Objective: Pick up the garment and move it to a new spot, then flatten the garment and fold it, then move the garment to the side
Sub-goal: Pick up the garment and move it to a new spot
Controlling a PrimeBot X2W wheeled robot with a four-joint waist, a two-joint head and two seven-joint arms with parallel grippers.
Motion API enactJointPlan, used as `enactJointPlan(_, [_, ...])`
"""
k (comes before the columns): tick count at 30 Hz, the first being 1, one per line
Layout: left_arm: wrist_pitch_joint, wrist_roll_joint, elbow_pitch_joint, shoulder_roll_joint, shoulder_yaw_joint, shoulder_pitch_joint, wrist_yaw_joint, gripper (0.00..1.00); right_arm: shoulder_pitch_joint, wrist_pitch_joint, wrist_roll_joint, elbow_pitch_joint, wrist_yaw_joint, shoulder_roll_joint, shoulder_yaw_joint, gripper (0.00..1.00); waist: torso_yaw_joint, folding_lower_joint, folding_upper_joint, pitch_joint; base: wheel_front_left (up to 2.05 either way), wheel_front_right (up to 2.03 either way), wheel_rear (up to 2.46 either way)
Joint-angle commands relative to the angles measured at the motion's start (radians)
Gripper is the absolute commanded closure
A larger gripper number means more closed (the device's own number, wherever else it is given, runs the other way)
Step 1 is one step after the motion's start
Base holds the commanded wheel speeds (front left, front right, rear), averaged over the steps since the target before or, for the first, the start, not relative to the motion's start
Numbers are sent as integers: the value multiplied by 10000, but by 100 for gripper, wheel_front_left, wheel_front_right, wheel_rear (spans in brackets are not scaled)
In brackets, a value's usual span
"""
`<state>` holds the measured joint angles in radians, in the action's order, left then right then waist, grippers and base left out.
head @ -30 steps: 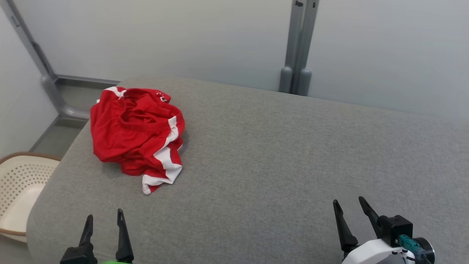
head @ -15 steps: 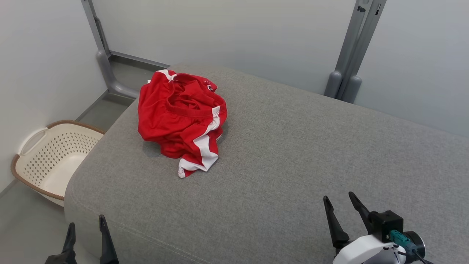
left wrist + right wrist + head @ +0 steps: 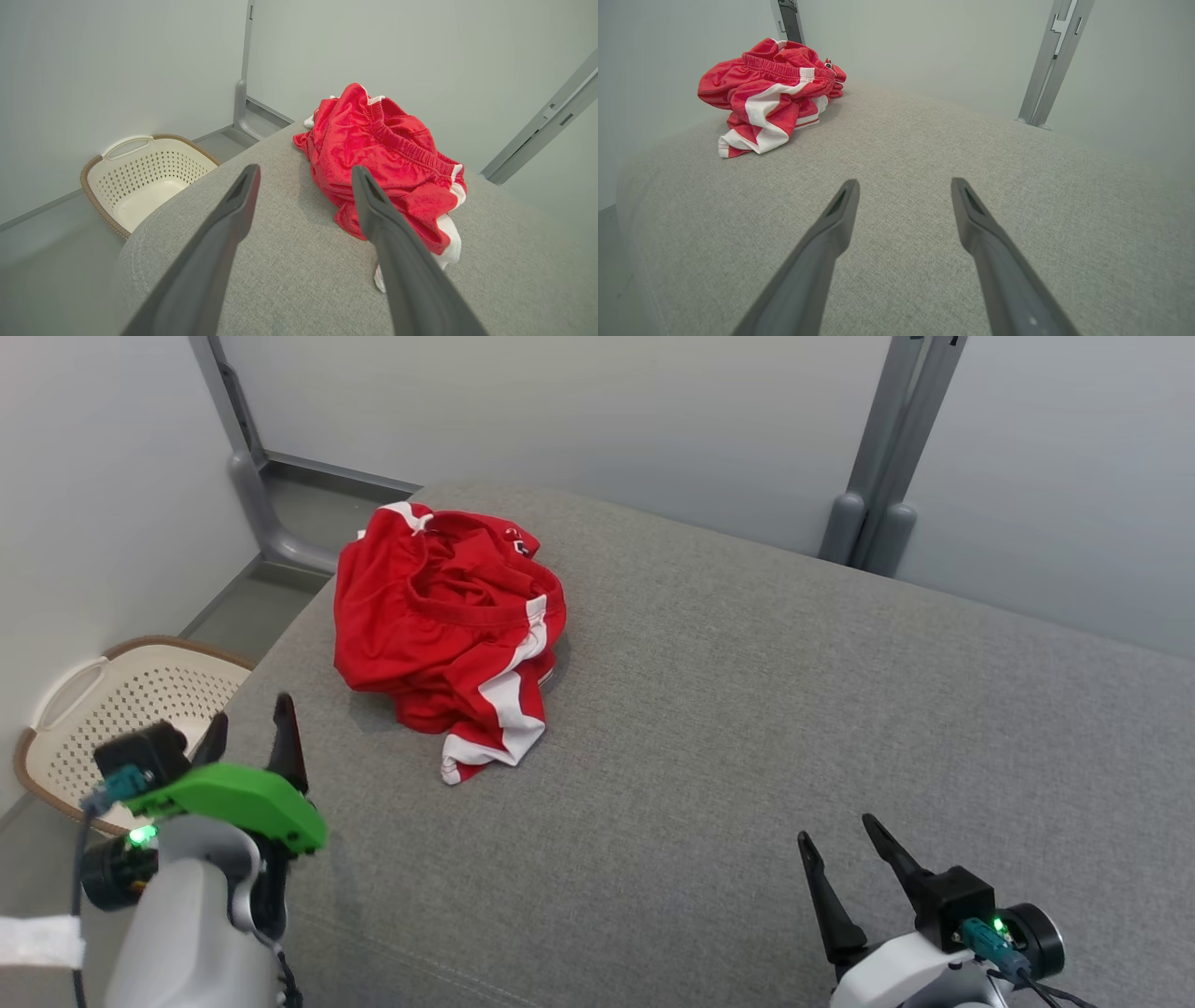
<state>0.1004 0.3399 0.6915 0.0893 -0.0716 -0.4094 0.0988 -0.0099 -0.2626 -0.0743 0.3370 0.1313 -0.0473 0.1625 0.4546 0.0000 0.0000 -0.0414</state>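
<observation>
Ideally, with left claw and right claw both spread and empty, the left should reach the crumpled red garment lying far left on the grey surface and pinch a thick fold.

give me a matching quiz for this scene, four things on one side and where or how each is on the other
1 garment
2 basket
3 left gripper
4 right gripper

a on the floor
b crumpled on the grey cushion
c jaws apart, at the cushion's left edge
d jaws apart, lower right of the head view

Pairs: 1-b, 2-a, 3-c, 4-d
</observation>
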Motion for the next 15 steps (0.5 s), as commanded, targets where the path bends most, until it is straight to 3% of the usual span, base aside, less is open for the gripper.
enactJointPlan(1, [-220,282,326,120,-143,-617,65,0,-198,-35,190,-76,-10,-56,83,0,-1149,0,0,1134,0,0,0])
enactJointPlan(9, [-1386,1477,1749,421,-558,-2934,231,0,-774,47,966,-650,-11,-56,362,0,-2629,0,0,2760,0,0,0])
enactJointPlan(15, [-2259,1747,2490,751,-559,-4072,126,0,-875,145,1136,-1312,-13,-53,336,0,-3279,0,0,3609,0,0,0])
